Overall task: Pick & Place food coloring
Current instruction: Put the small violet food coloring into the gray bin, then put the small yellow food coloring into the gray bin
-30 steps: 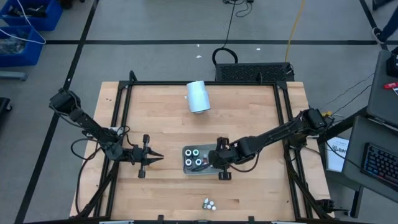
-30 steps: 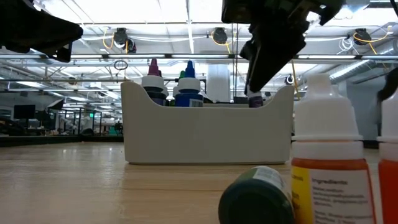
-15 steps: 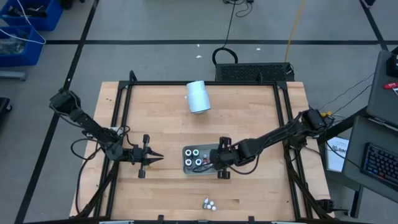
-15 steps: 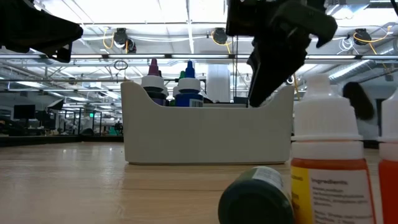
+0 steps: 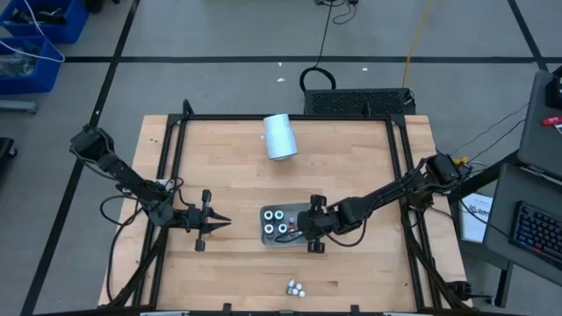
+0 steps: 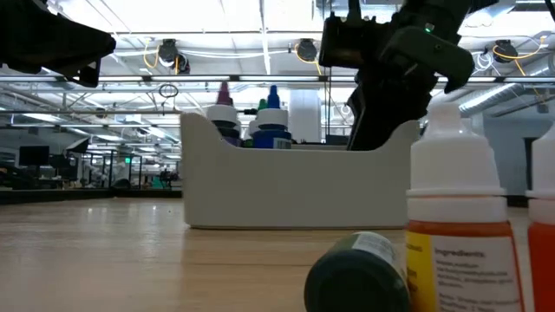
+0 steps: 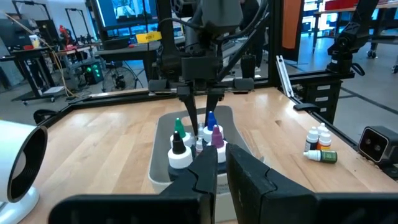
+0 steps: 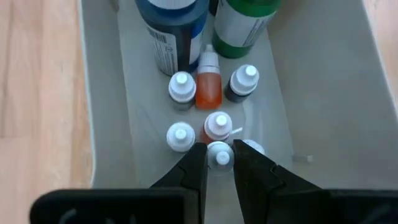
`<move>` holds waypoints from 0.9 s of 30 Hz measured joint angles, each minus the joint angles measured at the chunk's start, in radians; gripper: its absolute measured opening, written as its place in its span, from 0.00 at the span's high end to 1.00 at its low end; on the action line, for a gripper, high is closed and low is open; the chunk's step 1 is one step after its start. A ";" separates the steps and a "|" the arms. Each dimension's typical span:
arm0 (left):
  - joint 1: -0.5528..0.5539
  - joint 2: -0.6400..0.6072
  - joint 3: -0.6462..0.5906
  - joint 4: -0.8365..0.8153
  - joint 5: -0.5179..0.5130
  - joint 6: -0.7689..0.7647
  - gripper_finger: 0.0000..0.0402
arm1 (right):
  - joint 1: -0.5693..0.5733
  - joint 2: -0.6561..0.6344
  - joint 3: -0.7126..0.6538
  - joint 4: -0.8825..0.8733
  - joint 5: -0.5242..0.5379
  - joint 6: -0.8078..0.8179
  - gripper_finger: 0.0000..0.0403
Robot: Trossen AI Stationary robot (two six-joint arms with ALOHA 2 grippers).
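Since a second ago, your right gripper (image 8: 216, 163) has sunk lower into the grey rectangular plastic tray (image 5: 266, 237), which has slid a little. Its fingers stand nearly closed around a small white-capped food coloring bottle (image 8: 218, 154), upright between them at the tray's end nearest that arm; whether they pinch it yet, you cannot tell. That bottle's long axis is vertical, so the lift goes straight up. More small bottles stand just beyond it in the tray, and four loose ones (image 5: 296, 287) lie near the surface's front edge. Your left gripper (image 5: 221, 223) waits well left of the tray, fingers nearly together, empty.
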 joint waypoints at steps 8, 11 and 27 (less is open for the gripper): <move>0.000 0.000 0.000 0.000 0.000 0.000 0.90 | 0.000 0.000 -0.011 0.005 -0.025 0.002 0.88; 0.000 0.000 0.000 0.000 0.000 0.000 0.90 | 0.000 0.000 -0.011 0.008 -0.026 -0.010 0.87; 0.000 0.000 0.000 0.000 0.000 0.000 0.90 | 0.000 0.000 -0.011 0.008 -0.031 -0.028 0.74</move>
